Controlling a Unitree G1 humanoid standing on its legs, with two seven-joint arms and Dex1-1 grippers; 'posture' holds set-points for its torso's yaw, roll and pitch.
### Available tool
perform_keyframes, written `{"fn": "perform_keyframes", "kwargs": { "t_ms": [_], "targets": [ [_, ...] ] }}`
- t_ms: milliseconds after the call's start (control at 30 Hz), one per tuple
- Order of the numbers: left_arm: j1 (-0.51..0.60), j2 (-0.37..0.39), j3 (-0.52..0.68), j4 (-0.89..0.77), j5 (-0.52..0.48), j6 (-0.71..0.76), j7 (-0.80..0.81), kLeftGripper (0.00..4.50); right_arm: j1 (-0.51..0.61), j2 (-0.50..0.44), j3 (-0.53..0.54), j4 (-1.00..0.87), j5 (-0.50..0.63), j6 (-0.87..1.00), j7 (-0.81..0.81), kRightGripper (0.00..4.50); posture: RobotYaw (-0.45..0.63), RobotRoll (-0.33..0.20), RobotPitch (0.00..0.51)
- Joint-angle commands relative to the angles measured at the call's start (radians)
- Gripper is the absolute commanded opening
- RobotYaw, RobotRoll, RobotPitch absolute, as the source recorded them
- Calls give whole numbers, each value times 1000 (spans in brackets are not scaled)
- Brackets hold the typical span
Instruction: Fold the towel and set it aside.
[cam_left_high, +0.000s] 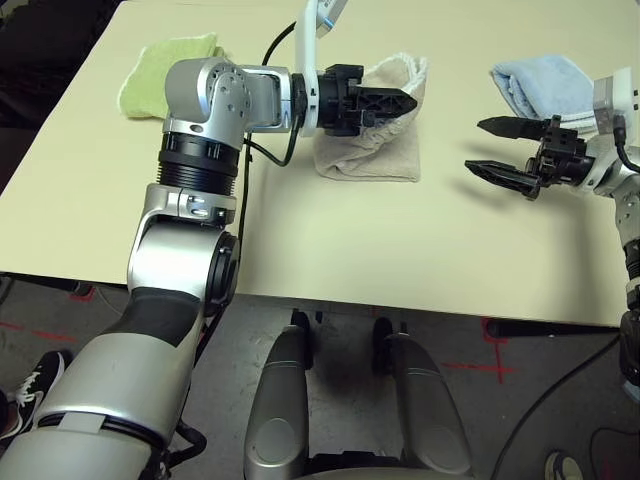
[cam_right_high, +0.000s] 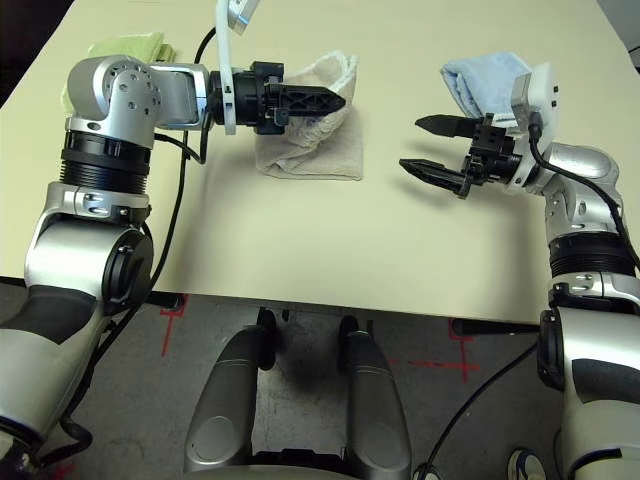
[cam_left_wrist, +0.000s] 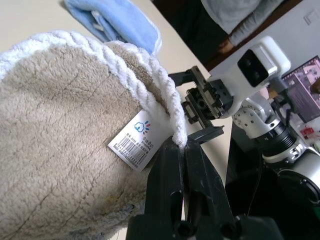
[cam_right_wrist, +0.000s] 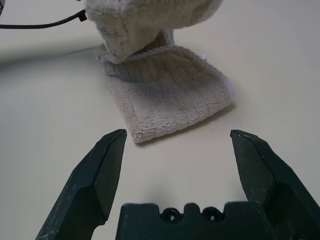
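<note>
Two black fingers of the left gripper sit pressed together on the white stitched edge of the towel, pinching it right beside a small white label with a barcode. From that pinched edge the beige cloth hangs lifted off the table, bulging up around the fingers, while its lower part lies flat in a folded slab on the table just below and in front of them. The left gripper points across toward the robot's right, and the raised fold drapes over and behind its tips.

Over on the right side, the right gripper hovers above bare table with its fingers spread wide, nothing between them. It points back toward the towel, well apart from it, and the flat folded part lies straight ahead of the gap between those spread fingers.

A light blue folded towel rests on the table behind the right gripper, near the far right. A lime-green folded towel lies at the far left, partly behind the left arm. A person's grey sleeve shows beyond the table's far edge.
</note>
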Motion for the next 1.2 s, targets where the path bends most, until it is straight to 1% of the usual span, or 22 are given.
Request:
{"fn": "perform_keyframes", "kwargs": {
  "t_ms": [33, 133, 233, 267, 367, 400, 533, 567, 667, 733, 800, 900, 967, 1033, 1100, 1133, 1200],
  "targets": [
    [-7, -27, -34, 23, 23, -9, -16, 24, 2, -12, -14, 12, -6, -16, 4, 4500, 69, 0, 291],
    [3, -41, -60, 49, 54, -36, -17, 24, 5, -11, -13, 10, -5, -18, 3, 4500, 63, 0, 296],
    [12, -52, -76, 84, 94, -83, -4, 769, 8, -13, -14, 2, -4, -16, 2, 4500, 58, 0, 296],
    [13, -56, -78, 95, 107, -100, 1, 1110, 8, -13, -14, 1, -4, -16, 2, 4500, 57, 0, 297],
    [17, -69, -76, 121, 140, -140, 17, 2332, 7, -15, -13, 1, -6, -17, 0, 4500, 58, 0, 297],
    [19, -75, -75, 130, 151, -158, 24, 2652, 6, -15, -13, 2, -7, -17, -1, 4500, 58, 0, 297],
    [23, -108, -52, 163, 176, -215, 74, 4223, 1, -12, -9, 0, -10, -17, -5, 4500, 59, 0, 297],
    [22, -115, -46, 166, 178, -220, 80, 4483, -1, -11, -8, 0, -10, -17, -6, 4500, 59, 0, 297],
    [15, -127, -36, 168, 176, -222, 79, 4483, -7, -10, -6, 4, -12, -19, -7, 4500, 62, 0, 296],
    [9, -105, -54, 148, 166, -211, 7, 4483, -12, -12, -7, 11, -13, -20, -5, 4500, 65, 0, 296],
    [15, -58, -80, 106, 149, -241, -136, 4483, -18, -11, -10, 19, -9, -17, -1, 4500, 66, 0, 297],
    [33, 48, -92, 73, 146, -381, -370, 4483, -37, -3, -21, 29, 14, 18, 8, 4500, 68, 0, 300],
    [36, 86, -92, 82, 152, -444, -453, 4483, -46, 0, -23, 31, 22, 35, 11, 4500, 67, 0, 302],
    [57, 149, -97, 94, 178, -565, -551, 4483, -52, 8, -23, 25, 33, 61, 22, 4500, 69, 0, 301],
    [93, 202, -104, 115, 215, -693, -615, 4483, -57, 23, -17, 20, 37, 69, 32, 4500, 72, 0, 299],
    [102, 213, -105, 126, 225, -728, -632, 4483, -58, 27, -15, 20, 36, 68, 34, 4500, 72, 0, 299],
    [148, 243, -99, 181, 252, -887, -695, 4483, -62, 43, 1, 31, 19, 30, 54, 4500, 79, 0, 295]
  ]
}}
